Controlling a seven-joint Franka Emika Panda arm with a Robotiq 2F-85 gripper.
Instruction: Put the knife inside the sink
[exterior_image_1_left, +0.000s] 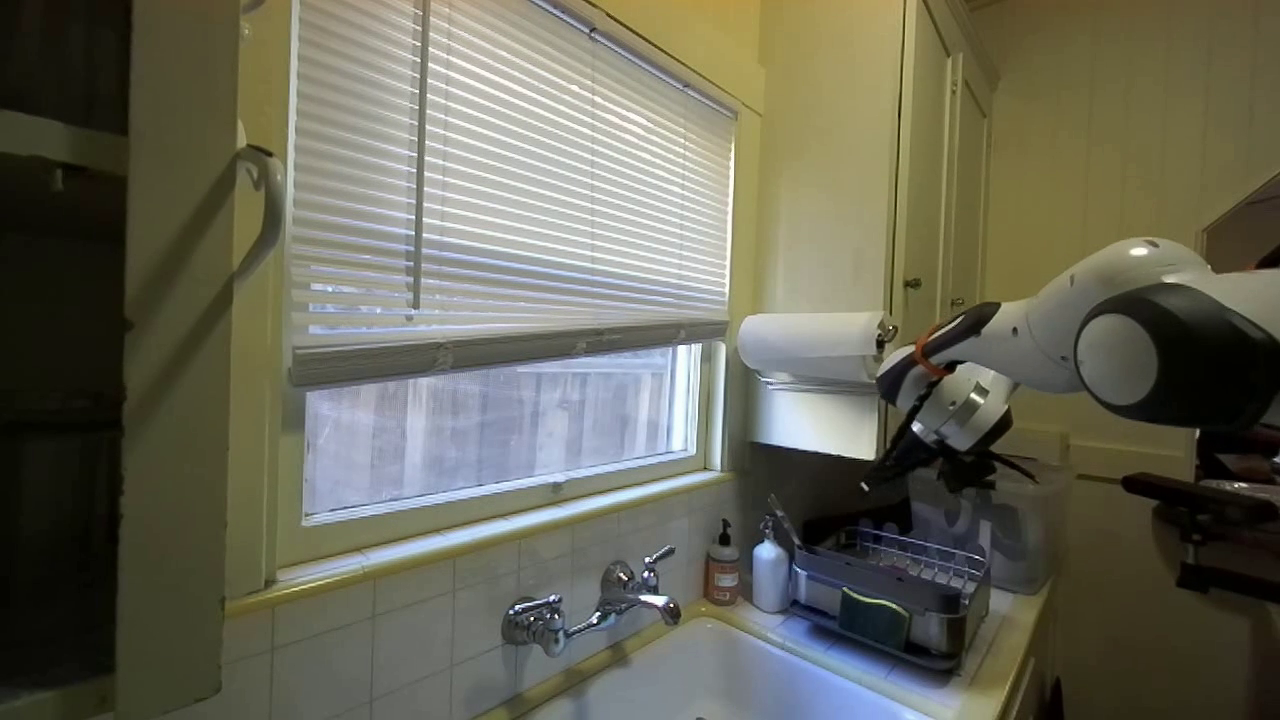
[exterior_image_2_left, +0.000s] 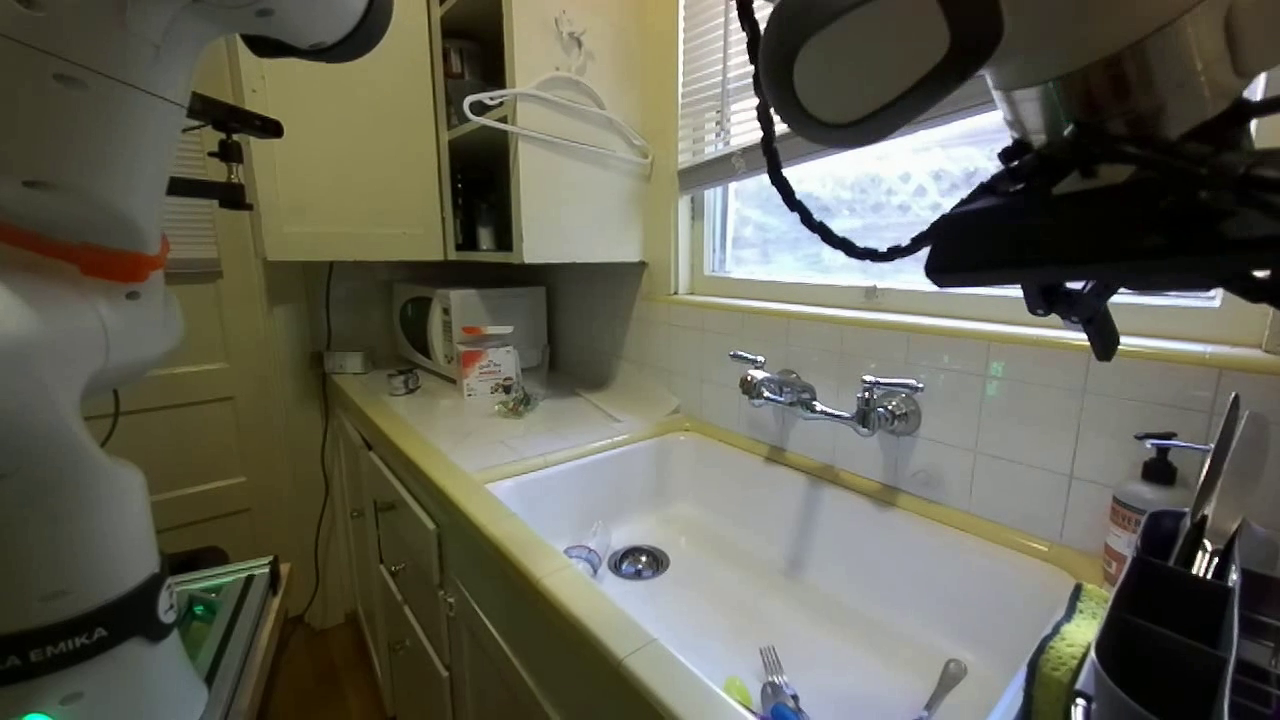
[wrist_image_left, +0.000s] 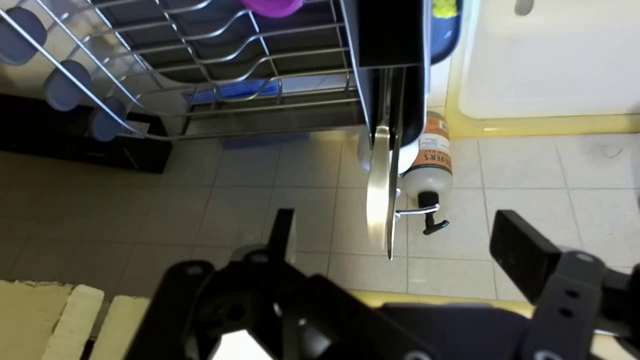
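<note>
Two knives stand blade up in the dark cutlery holder (wrist_image_left: 390, 40) of the dish rack. In the wrist view they are a bright knife (wrist_image_left: 378, 190) and a darker, edge-on knife (wrist_image_left: 395, 200), side by side. Blades also show in an exterior view (exterior_image_2_left: 1212, 475), and one blade shows in an exterior view (exterior_image_1_left: 783, 517). My gripper (wrist_image_left: 395, 227) is open and empty; the blade tips appear between its spread fingers, not gripped. It hangs above the rack in an exterior view (exterior_image_1_left: 950, 475). The cream-white sink (exterior_image_2_left: 850, 540) lies beside the rack; it also shows in the wrist view (wrist_image_left: 550, 75).
A soap bottle (wrist_image_left: 430, 150) and a white bottle (exterior_image_1_left: 770, 575) stand close to the knives. A sponge (exterior_image_2_left: 1068, 640) hangs on the rack. The tap (exterior_image_2_left: 830, 405) projects over the sink. A fork (exterior_image_2_left: 778, 675) lies in the sink. A paper towel roll (exterior_image_1_left: 815, 342) hangs near the arm.
</note>
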